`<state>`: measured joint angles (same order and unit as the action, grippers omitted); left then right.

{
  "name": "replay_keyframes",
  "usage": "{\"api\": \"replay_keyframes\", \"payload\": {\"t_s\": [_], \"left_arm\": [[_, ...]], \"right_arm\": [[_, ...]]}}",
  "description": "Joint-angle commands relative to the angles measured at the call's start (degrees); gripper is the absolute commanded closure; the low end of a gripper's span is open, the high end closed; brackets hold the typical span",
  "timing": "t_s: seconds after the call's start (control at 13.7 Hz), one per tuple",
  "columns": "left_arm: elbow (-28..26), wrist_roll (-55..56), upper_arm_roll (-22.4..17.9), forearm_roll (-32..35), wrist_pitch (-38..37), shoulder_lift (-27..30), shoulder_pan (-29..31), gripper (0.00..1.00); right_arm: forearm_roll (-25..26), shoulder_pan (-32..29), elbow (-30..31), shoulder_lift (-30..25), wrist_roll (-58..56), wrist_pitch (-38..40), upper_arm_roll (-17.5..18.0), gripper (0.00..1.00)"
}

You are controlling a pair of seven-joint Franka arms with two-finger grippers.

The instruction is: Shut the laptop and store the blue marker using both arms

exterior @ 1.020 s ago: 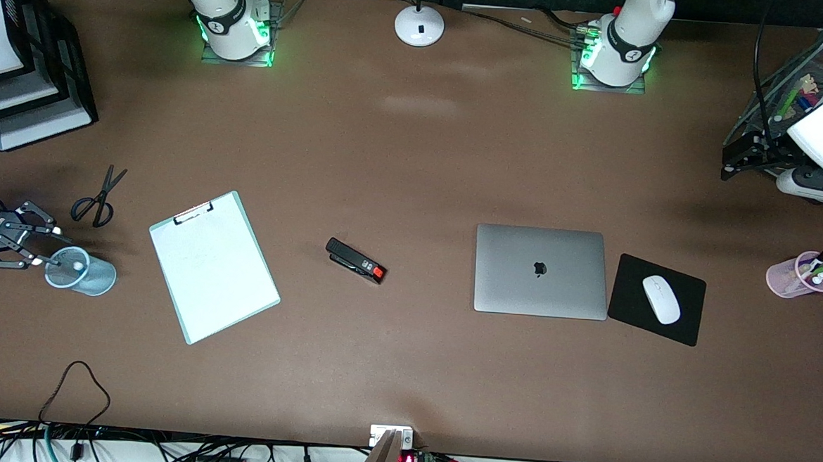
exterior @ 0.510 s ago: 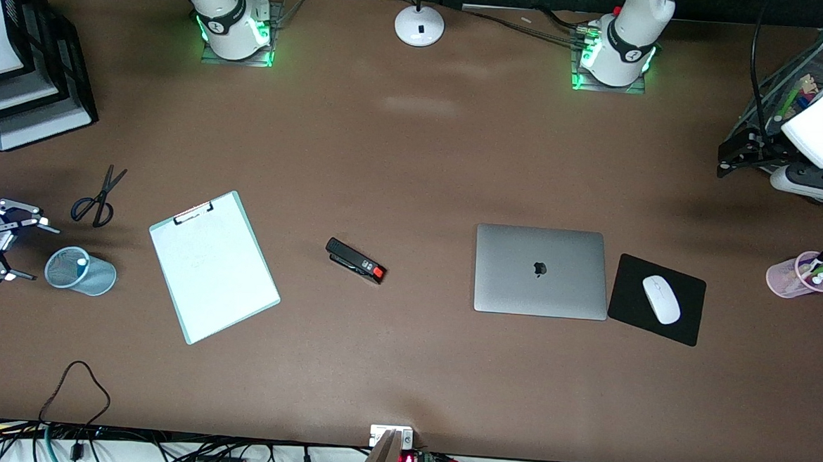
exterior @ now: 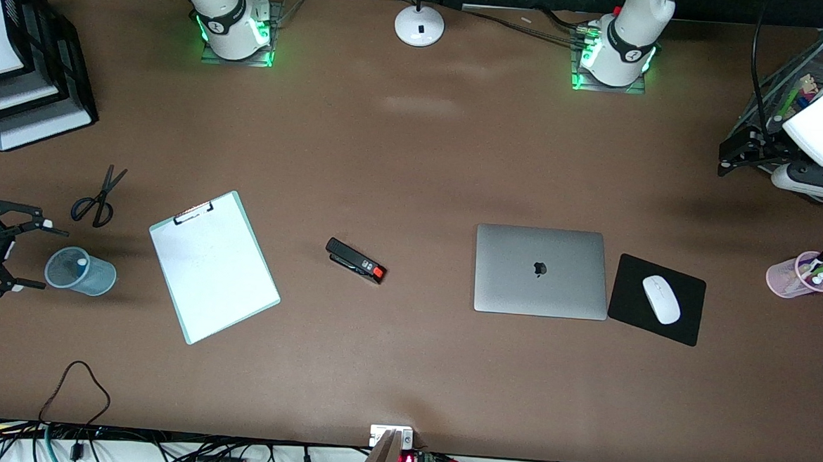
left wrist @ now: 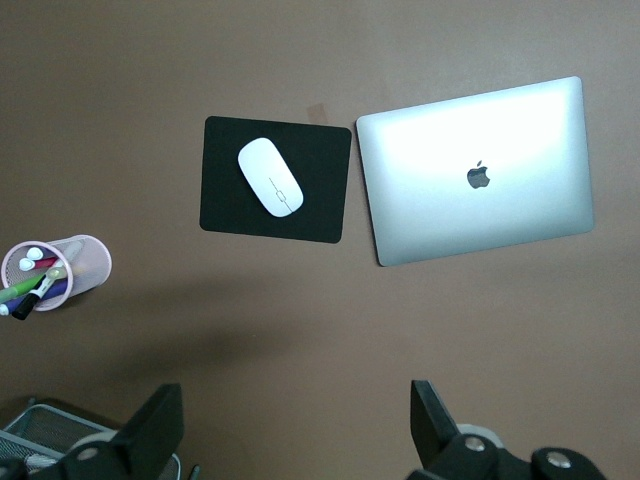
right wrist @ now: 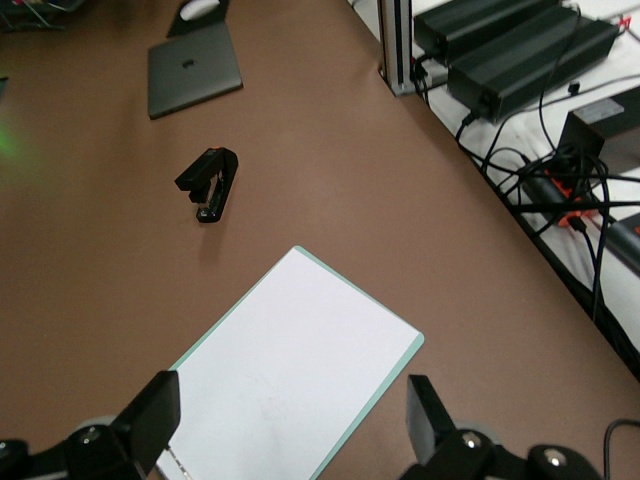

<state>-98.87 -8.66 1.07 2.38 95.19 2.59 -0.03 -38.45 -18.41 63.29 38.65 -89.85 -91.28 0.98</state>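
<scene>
The laptop [exterior: 541,271] lies shut and flat on the matte brown surface [exterior: 415,161], its smooth silver-grey lid with rounded corners showing a dark apple logo; a thin black mouse pad [exterior: 656,299] with a glossy white oval mouse [exterior: 661,299] sits just beside it toward the left arm's end. The blue marker stands in the blue mesh cup [exterior: 80,271], only its white tip [exterior: 82,262] showing. The right gripper [exterior: 19,255] hangs just beside that cup at the surface's edge, fingers released and spread wide. The left gripper [left wrist: 295,425] is up by the wire basket [exterior: 799,82] at its own end, fingers likewise spread, holding nothing. A mint-edged clipboard [exterior: 214,267], black stapler [exterior: 356,260] and scissors [exterior: 99,198] lie well apart, with broad bare brown between them.
</scene>
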Motion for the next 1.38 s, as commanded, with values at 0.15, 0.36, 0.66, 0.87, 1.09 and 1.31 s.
{"api": "replay_keyframes", "payload": {"t_s": [0.15,0.36,0.66,0.87,1.09,1.31], "left_arm": [[0.61,-1.1,-0.19,-0.44,-1.23,0.49,0.2,0.0],[0.78,-1.1,-0.1,-0.44,-1.23,0.49,0.11,0.0],[1.49,-1.1,0.08,-0.44,-1.23,0.05,0.11,0.0],[1.66,-1.1,0.34,-0.44,-1.23,-0.22,0.03,0.0],[1.66,-1.01,0.34,-0.44,-1.23,-0.22,-0.06,0.0],[1.66,-1.1,0.25,-0.53,-1.23,-0.22,0.03,0.0]], "right_arm": [[10.65,5.31,-2.38,-1.82,16.33,0.22,-0.28,0.0],[16.46,9.7,-2.38,-3.66,27.24,0.22,-0.28,0.0],[22.52,13.57,-2.38,-5.68,39.97,0.92,-0.02,0.0],[28.5,15.16,-1.77,-8.05,46.07,2.84,0.08,0.0],[32.02,16.82,-1.77,-9.55,54.75,6.53,0.07,0.0],[34.4,19.2,0.15,-12.36,67.13,10.41,0.07,0.0]]}}
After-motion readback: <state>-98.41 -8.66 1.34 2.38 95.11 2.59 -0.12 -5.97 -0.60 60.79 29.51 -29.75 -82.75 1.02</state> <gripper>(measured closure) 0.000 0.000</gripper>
